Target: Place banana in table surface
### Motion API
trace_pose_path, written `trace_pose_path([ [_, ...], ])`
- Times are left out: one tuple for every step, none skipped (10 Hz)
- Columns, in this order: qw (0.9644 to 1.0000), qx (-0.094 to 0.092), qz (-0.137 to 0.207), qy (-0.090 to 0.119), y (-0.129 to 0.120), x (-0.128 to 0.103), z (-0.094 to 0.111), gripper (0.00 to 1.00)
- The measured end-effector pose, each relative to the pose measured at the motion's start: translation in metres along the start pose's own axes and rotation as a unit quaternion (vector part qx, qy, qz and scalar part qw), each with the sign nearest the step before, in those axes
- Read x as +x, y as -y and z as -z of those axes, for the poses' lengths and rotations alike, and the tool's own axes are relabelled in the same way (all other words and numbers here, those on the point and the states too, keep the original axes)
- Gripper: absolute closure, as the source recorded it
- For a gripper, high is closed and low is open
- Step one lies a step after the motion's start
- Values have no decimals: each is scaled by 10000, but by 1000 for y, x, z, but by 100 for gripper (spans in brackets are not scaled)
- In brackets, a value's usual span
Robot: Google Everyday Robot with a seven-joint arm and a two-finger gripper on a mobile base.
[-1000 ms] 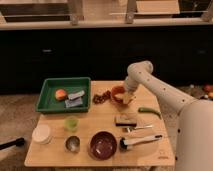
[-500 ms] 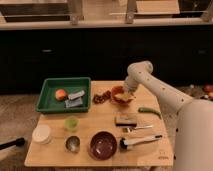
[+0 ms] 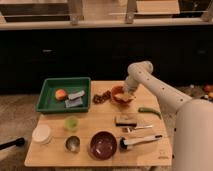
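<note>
My gripper (image 3: 126,92) reaches down into the orange bowl (image 3: 117,95) at the back middle of the light wooden table surface (image 3: 100,116). A small patch of yellow, the banana (image 3: 129,96), shows at the bowl's right side just under the gripper; most of it is hidden by the gripper and the bowl rim. I cannot tell whether the gripper touches it. The white arm comes in from the lower right.
A green tray (image 3: 48,102) at the back left holds a round orange-red fruit (image 3: 61,94). Red pieces (image 3: 101,97) lie left of the bowl, a green chili (image 3: 149,111) to its right. A dark red bowl (image 3: 103,145), metal cup (image 3: 72,144), green cup (image 3: 71,123), white tub (image 3: 42,134) and utensils (image 3: 140,141) stand in front.
</note>
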Motion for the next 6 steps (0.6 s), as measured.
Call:
trace_pose_path([
  [10000, -22, -9, -2, 0, 1, -2, 46],
  [10000, -33, -17, -4, 0, 2, -2, 46],
  [10000, -52, -26, -5, 0, 2, -4, 46],
  [10000, -67, -29, -5, -1, 2, -5, 46],
  [9999, -99, -34, -6, -1, 3, -7, 46],
  [9999, -128, -38, -4, -1, 4, -9, 46],
])
